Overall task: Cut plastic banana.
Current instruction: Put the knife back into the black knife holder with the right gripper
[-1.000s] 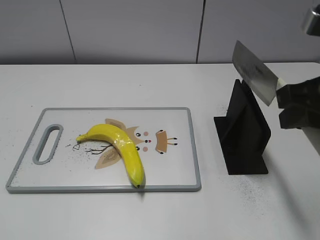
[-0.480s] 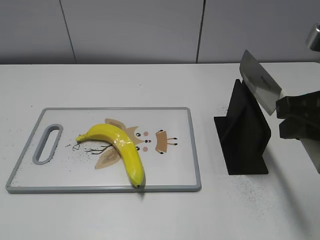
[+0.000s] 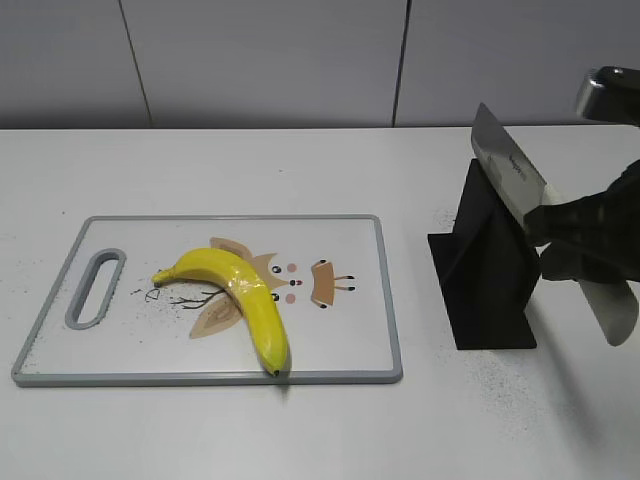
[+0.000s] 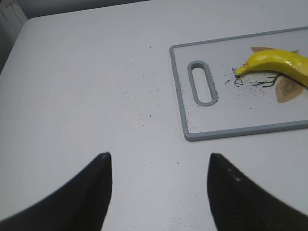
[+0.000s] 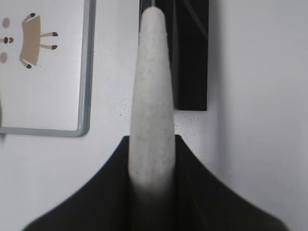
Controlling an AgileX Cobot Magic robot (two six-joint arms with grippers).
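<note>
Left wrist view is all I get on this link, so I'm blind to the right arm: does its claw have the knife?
Observer: Yes, the right claw is shut on the knife, blade tilted up above the black stand.
Operator: Where does the banana end?
Observer: The plastic banana curves down to a dark tip at the cutting board's near edge.
Operator: Anything printed beside it?
Observer: A cartoon face sits to its right, partly under it.
</note>
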